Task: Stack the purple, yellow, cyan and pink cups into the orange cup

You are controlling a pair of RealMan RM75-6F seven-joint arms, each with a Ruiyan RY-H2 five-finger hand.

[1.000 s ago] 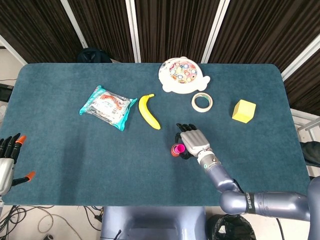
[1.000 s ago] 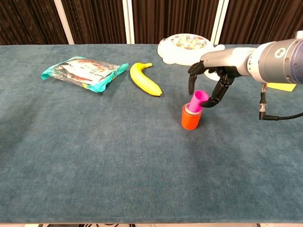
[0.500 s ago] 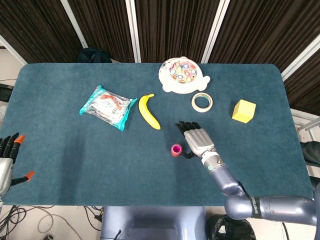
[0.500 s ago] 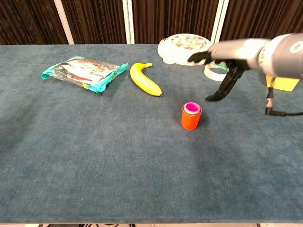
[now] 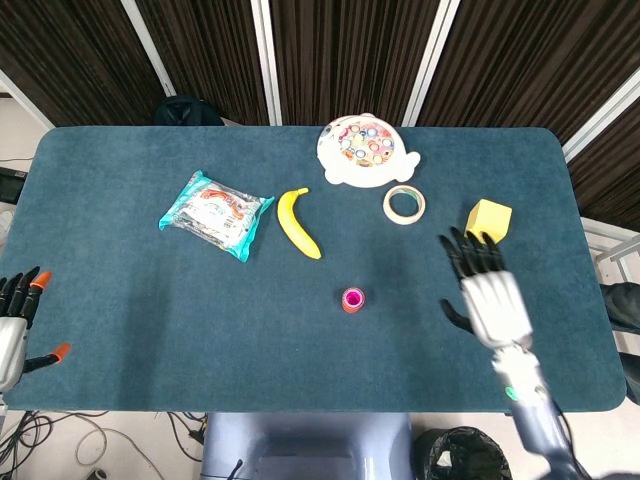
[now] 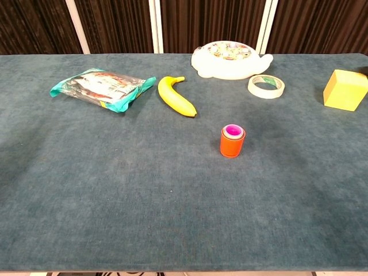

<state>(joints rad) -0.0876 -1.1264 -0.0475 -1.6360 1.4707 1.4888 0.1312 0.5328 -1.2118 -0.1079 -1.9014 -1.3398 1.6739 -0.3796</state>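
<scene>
The orange cup (image 5: 352,303) (image 6: 232,144) stands upright near the table's middle, with the pink cup (image 5: 352,297) (image 6: 233,131) nested inside it; the other cups inside are hidden. My right hand (image 5: 490,295) hovers well to the right of the cup, fingers spread and holding nothing; the chest view does not show it. At the far left edge of the head view my left hand (image 5: 14,325) stays off the table, fingers apart and empty.
A banana (image 5: 298,224) and a snack packet (image 5: 215,213) lie left of the cup. Behind it are a white round toy (image 5: 364,151), a tape roll (image 5: 404,204) and a yellow block (image 5: 488,221), which lies just beyond my right hand.
My right hand let go of the pink cup, which dropped fully into the orange cup. The hand then pulled away to the right and left the chest view.
</scene>
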